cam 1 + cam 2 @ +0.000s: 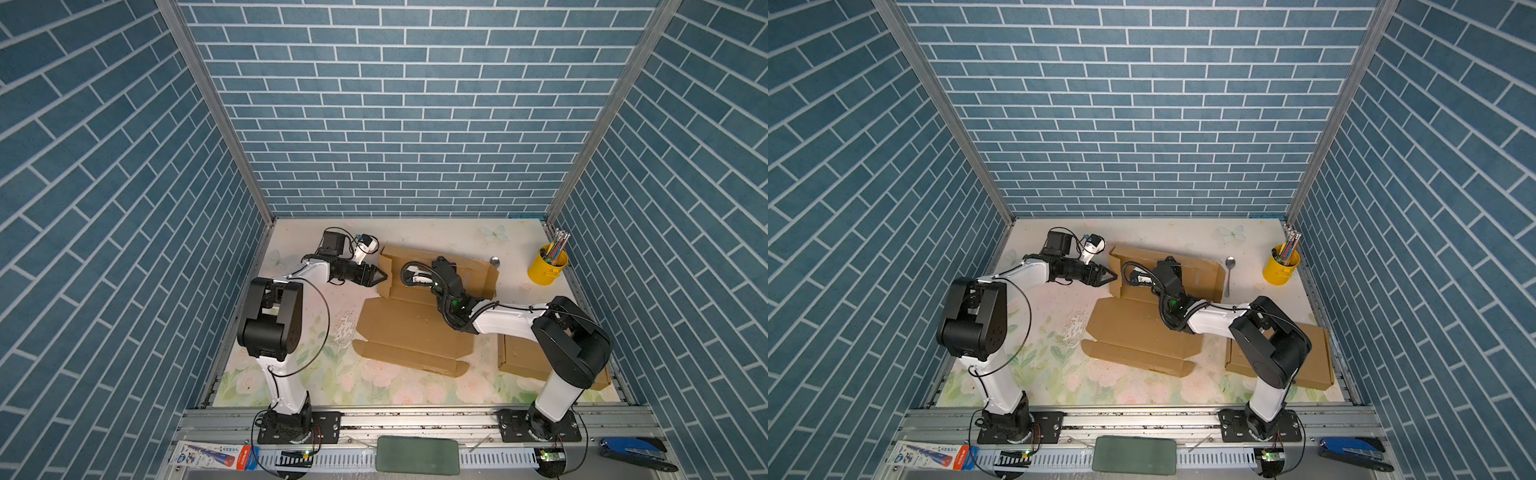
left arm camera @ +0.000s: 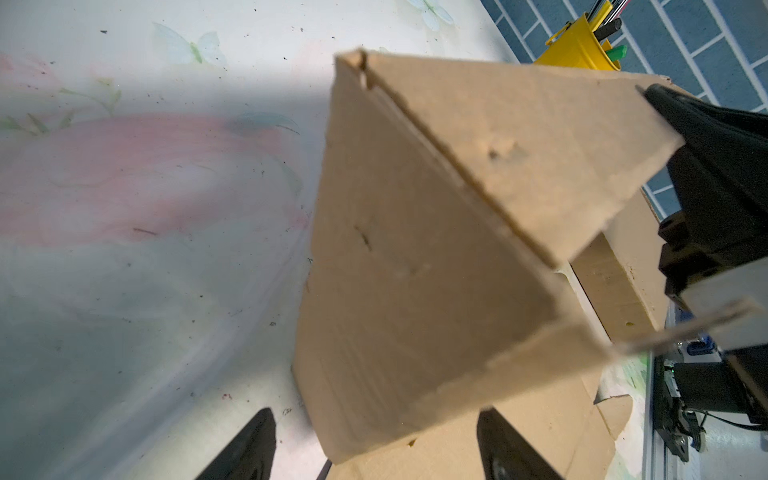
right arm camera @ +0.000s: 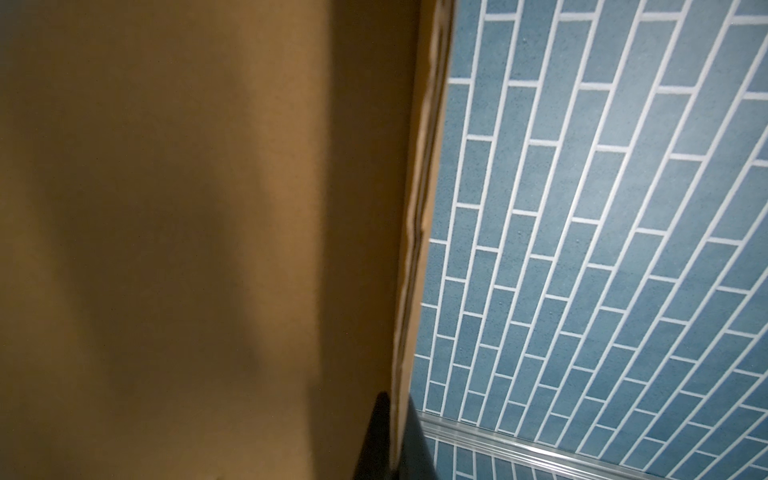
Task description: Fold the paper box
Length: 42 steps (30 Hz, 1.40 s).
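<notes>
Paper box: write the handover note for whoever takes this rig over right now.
Left pincer: open, at the raised left wall of the paper box; no grip.
Right pincer: shut on the edge of a raised cardboard wall.
Box: mid-table, base flat, near lid panel and flaps lying flat.
Done: far and left walls stand up.
Left, likely: secure the walls, fold the lid over.
A second cardboard piece lies by the right arm's base.
</notes>
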Available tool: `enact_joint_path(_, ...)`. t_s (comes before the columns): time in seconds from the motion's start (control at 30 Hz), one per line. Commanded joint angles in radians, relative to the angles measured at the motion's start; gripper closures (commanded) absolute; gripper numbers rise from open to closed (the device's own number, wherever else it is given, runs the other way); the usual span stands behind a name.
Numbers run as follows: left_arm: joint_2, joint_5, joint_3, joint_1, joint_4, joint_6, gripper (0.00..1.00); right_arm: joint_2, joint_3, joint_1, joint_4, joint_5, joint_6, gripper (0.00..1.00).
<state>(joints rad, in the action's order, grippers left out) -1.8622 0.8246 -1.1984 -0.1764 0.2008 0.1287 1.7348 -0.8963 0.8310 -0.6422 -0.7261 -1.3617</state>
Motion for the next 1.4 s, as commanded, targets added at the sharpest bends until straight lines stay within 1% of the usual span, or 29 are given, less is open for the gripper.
enact_joint_path(0.0, 0.014, -0.04, 0.011, -0.035, -0.104, -0.037, 0.26, -0.015, 0.0, 0.006, -0.005, 0.007, -0.021, 1.0)
enact_joint_path(0.13, 0.017, -0.154, 0.052, -0.09, -0.235, -0.096, 0.3, -0.017, -0.002, 0.005, 0.021, 0.012, -0.008, 1.0)
enact_joint_path(0.17, 0.021, -0.2, 0.075, -0.102, -0.281, -0.12, 0.32, -0.02, -0.003, 0.007, 0.032, 0.015, 0.0, 1.0)
enact_joint_path(0.23, 0.027, -0.245, 0.112, -0.125, -0.346, -0.136, 0.33, -0.026, -0.007, 0.007, 0.053, 0.019, 0.015, 1.0)
enact_joint_path(0.33, 0.032, -0.366, 0.143, -0.156, -0.38, -0.134, 0.39, -0.032, -0.006, 0.007, 0.077, 0.031, 0.033, 1.0)
enact_joint_path(0.4, 0.04, -0.452, 0.172, -0.164, -0.425, -0.156, 0.45, -0.034, -0.009, 0.006, 0.09, 0.031, 0.043, 1.0)
enact_joint_path(0.5, 0.047, -0.507, 0.217, -0.173, -0.514, -0.19, 0.52, -0.034, -0.01, 0.007, 0.093, 0.035, 0.051, 1.0)
enact_joint_path(0.53, 0.047, -0.514, 0.227, -0.18, -0.534, -0.191, 0.52, -0.035, -0.012, 0.007, 0.093, 0.036, 0.053, 1.0)
enact_joint_path(0.6, 0.047, -0.551, 0.24, -0.19, -0.557, -0.196, 0.54, -0.035, -0.016, 0.007, 0.099, 0.036, 0.056, 1.0)
enact_joint_path(0.67, 0.052, -0.563, 0.255, -0.192, -0.579, -0.211, 0.55, -0.037, -0.021, 0.006, 0.104, 0.036, 0.055, 1.0)
enact_joint_path(0.77, 0.063, -0.617, 0.272, -0.192, -0.586, -0.216, 0.61, -0.044, -0.028, 0.006, 0.111, 0.036, 0.059, 1.0)
enact_joint_path(0.93, 0.078, -0.725, 0.316, -0.192, -0.641, -0.235, 0.77, -0.044, -0.045, 0.006, 0.131, 0.04, 0.084, 1.0)
enact_joint_path(1.1, 0.064, -0.768, 0.332, -0.205, -0.693, -0.282, 0.92, -0.047, -0.07, 0.006, 0.159, 0.034, 0.16, 1.0)
enact_joint_path(1.17, 0.069, -0.791, 0.35, -0.211, -0.718, -0.305, 0.96, -0.065, -0.087, 0.006, 0.228, 0.038, 0.241, 0.85)
enact_joint_path(1.2, 0.079, -0.806, 0.358, -0.212, -0.72, -0.316, 0.99, -0.085, -0.105, 0.003, 0.291, 0.051, 0.316, 0.75)
enact_joint_path(1.23, 0.094, -0.829, 0.366, -0.213, -0.714, -0.327, 1.0, -0.114, -0.123, -0.003, 0.386, 0.088, 0.403, 0.67)
enact_joint_path(1.27, 0.109, -0.848, 0.379, -0.213, -0.712, -0.336, 1.0, -0.141, -0.142, -0.011, 0.474, 0.131, 0.496, 0.61)
enact_joint_path(1.33, 0.131, -0.849, 0.393, -0.215, -0.693, -0.352, 1.0, -0.193, -0.197, -0.043, 0.674, 0.246, 0.689, 0.55)
enact_joint_path(1.37, 0.136, -0.849, 0.387, -0.216, -0.659, -0.356, 1.0, -0.208, -0.217, -0.054, 0.737, 0.29, 0.755, 0.54)
